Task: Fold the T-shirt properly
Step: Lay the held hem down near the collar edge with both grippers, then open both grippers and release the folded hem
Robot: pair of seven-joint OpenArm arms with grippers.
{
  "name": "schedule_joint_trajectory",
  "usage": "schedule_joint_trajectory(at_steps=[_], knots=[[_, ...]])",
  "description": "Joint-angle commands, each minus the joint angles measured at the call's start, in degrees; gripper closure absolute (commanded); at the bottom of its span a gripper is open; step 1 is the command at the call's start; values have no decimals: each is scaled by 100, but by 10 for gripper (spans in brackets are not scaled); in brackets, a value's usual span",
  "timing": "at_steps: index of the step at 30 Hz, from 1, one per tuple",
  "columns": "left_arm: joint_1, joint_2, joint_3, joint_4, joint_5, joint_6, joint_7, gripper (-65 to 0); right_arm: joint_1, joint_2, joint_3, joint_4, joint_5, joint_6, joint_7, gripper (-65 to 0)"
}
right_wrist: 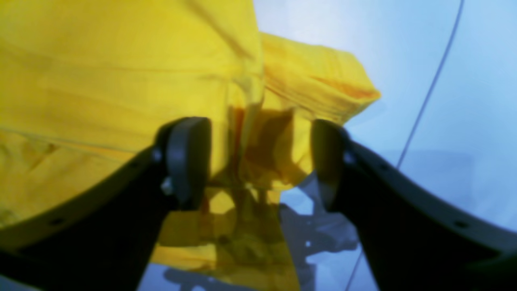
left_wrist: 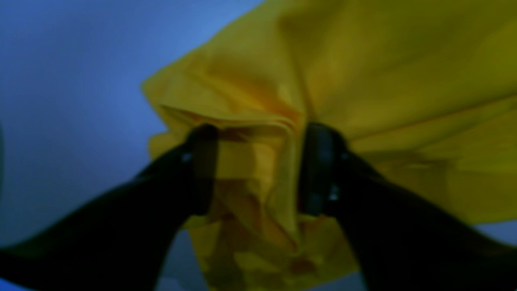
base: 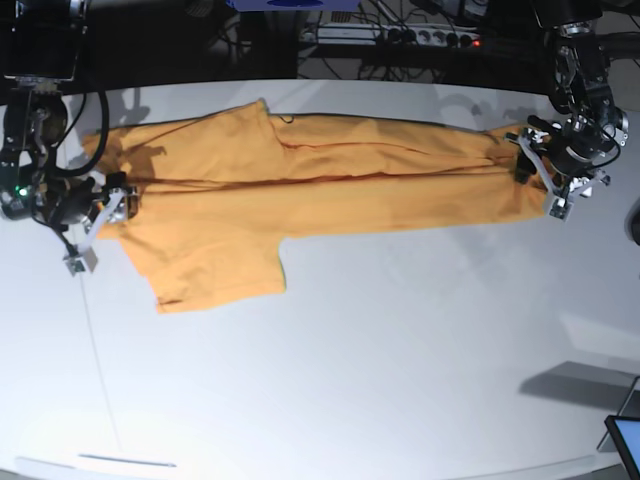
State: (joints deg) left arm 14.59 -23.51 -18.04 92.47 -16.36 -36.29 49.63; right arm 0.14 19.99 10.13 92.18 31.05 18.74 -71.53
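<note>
The orange-yellow T-shirt (base: pixel 320 185) lies stretched sideways across the far half of the white table (base: pixel 400 360), folded lengthwise, with one sleeve sticking out toward the front left. My left gripper (base: pixel 548 178) is at the shirt's right end. In the left wrist view its jaws (left_wrist: pixel 262 129) stand apart, with a bunched fabric edge (left_wrist: pixel 404 60) loose between them. My right gripper (base: pixel 100 215) is at the shirt's left end. It too is open (right_wrist: pixel 256 123), and crumpled cloth (right_wrist: pixel 101 60) sits between the spread fingers without being pinched.
A thin line runs past the left-hand arm down across the table toward the front edge, also seen in the right wrist view as a dark line (right_wrist: pixel 428 93). A power strip (base: pixel 400 35) and wires lie behind the table. A screen corner (base: pixel 625 440) shows at bottom right.
</note>
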Motion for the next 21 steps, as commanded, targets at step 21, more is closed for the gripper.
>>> schedule_joint_trajectory(at_steps=[21], knots=[[-1015,-80,-873,-126,155,-94,571,-650,702,441,90,-721,-437,-314,502,-447]])
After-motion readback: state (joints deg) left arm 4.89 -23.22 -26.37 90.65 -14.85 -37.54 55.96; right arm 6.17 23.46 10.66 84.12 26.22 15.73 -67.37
